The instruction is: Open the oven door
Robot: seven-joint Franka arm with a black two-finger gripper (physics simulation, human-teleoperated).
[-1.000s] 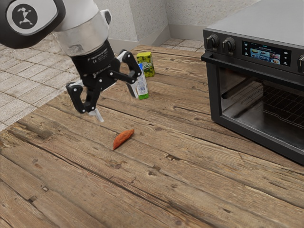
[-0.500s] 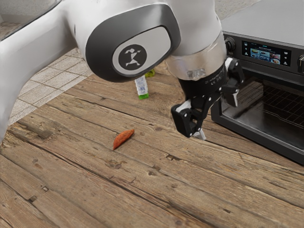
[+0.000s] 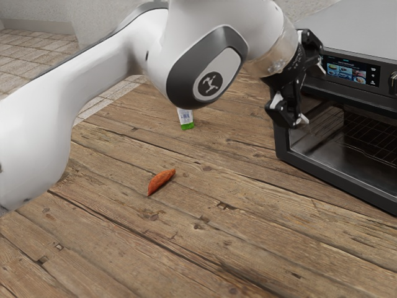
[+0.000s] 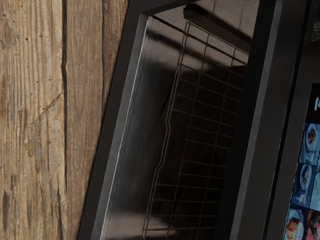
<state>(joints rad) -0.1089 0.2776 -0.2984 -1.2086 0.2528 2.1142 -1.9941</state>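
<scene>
My gripper (image 3: 313,93) stands open at the oven's front corner nearest the arm, one finger by the control panel and the other lower, before the door. Nothing is between the fingers. The black oven door (image 3: 282,144) is closed, its dark window showing a wire rack. Along the door's top runs the handle (image 3: 366,102), partly hidden behind the gripper. In the wrist view the door's window (image 4: 195,130) lies under my hand, with a dark bar along its edge on the side of the lit display (image 4: 305,185).
An orange-red sweet potato (image 3: 161,181) lies on the wooden table (image 3: 248,248). A white and green package (image 3: 186,118) stands farther back, partly covered by the arm. The oven's grey top (image 3: 366,28) extends behind the control panel.
My gripper has swung from above the table toward the exterior view's right, to the oven's front, and turned toward the door. The sweet potato and oven have not moved.
</scene>
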